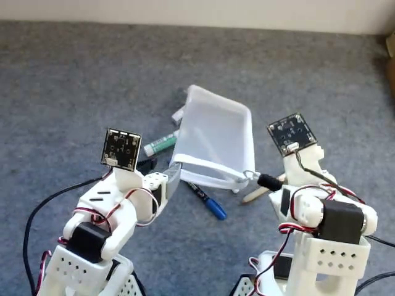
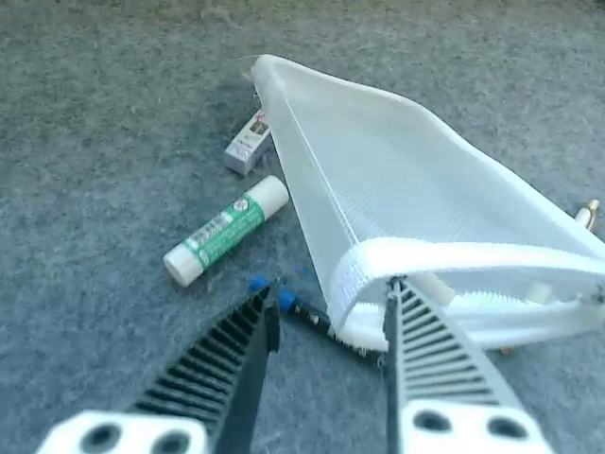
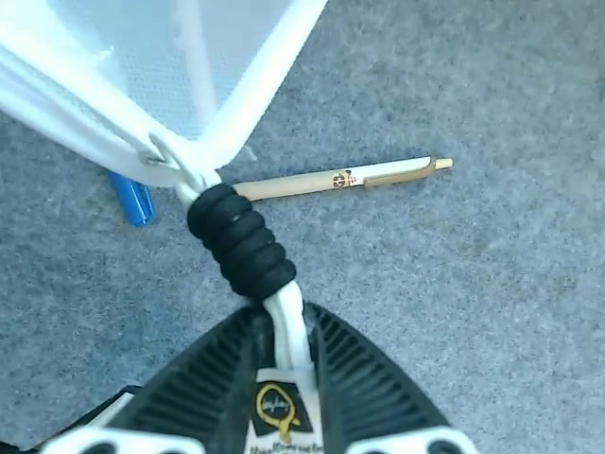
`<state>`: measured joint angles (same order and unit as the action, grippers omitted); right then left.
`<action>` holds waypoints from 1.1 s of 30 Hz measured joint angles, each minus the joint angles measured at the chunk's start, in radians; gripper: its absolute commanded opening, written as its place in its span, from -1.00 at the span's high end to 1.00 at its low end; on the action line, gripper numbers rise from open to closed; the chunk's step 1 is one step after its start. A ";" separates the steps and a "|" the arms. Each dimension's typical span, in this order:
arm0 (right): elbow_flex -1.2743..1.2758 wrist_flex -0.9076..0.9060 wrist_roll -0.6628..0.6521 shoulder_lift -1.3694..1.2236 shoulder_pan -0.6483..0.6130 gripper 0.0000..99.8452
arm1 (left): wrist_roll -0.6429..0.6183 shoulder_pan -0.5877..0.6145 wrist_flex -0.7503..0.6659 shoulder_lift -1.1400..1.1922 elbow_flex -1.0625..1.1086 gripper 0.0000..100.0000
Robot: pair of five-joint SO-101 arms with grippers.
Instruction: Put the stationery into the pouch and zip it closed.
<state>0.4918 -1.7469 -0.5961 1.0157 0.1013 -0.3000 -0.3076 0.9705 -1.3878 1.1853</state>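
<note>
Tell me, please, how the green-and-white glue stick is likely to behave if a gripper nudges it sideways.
The glue stick is a smooth cylinder lying on its side, so it would probably roll when nudged, though the fuzzy carpet may slow it. It looks rigid and likely light; its round body could slip from a pinch.

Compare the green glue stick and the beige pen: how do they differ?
The glue stick is short, thick, green and white; the beige pen is long and slim. The glue stick lies near the left gripper, the pen near the right gripper. Both lie on the carpet outside the pouch.
</note>
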 measured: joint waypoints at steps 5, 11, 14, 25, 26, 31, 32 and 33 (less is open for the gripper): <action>-0.002 0.000 0.000 0.000 -0.031 0.99 | 0.000 0.000 -0.104 0.000 0.072 0.79; -0.002 0.000 0.114 0.000 -0.203 0.99 | 0.000 0.000 -0.232 0.000 0.147 0.80; -0.002 0.000 0.158 0.000 -0.276 0.99 | 0.000 0.000 -0.250 0.000 0.160 0.80; -0.071 0.000 0.183 0.157 -0.328 0.99 | 0.000 0.000 -0.259 0.000 0.161 0.80; -0.083 0.000 0.183 0.173 -0.330 0.99 | 0.000 0.000 -0.259 0.000 0.161 0.80; -0.112 0.000 0.183 0.196 -0.330 0.99 | 0.000 0.005 -0.261 0.000 0.161 0.80; -0.112 0.000 0.183 0.196 -0.331 0.99 | 0.000 0.014 -0.261 0.000 0.161 0.80; -0.112 0.000 0.183 0.196 -0.341 0.99 | 0.000 0.025 -0.261 0.000 0.161 0.80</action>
<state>0.3798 -1.7469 -0.4135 1.2121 -0.2394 -0.3000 -0.2831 0.7096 -1.3878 1.3464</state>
